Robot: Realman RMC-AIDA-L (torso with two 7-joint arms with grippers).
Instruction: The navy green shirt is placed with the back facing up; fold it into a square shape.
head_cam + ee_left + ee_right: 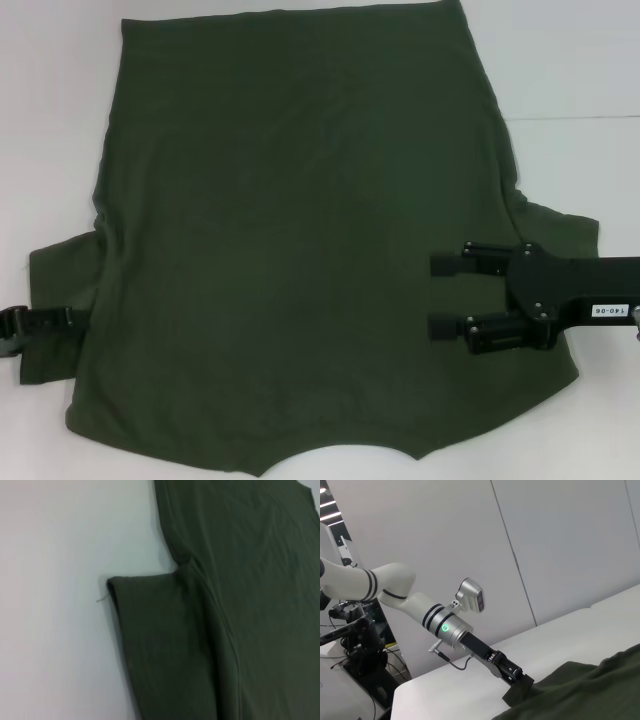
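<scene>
My right pincer (437,296) hovers wide open over the dark olive-green cotton T-shirt (290,250), collar toward me; my left pincer (30,325) grips its sleeve.

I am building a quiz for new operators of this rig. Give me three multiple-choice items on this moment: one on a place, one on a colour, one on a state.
1. Where is the left gripper?
A. at the shirt's left sleeve
B. over the hem on the far side
C. off the table

2. What colour is the navy green shirt?
A. cream
B. dark olive green
C. bright red

3. How do the jaws of the right gripper stand?
A. shut on a sleeve
B. out of sight
C. open above the cloth

Key:
1 A, since the head view shows it at the left sleeve's edge and the right wrist view shows it meeting that sleeve on the white table.
2 B, as the cloth is plain dark olive in every view.
3 C, because the two black jaws stand apart over the shirt's right side.
</scene>
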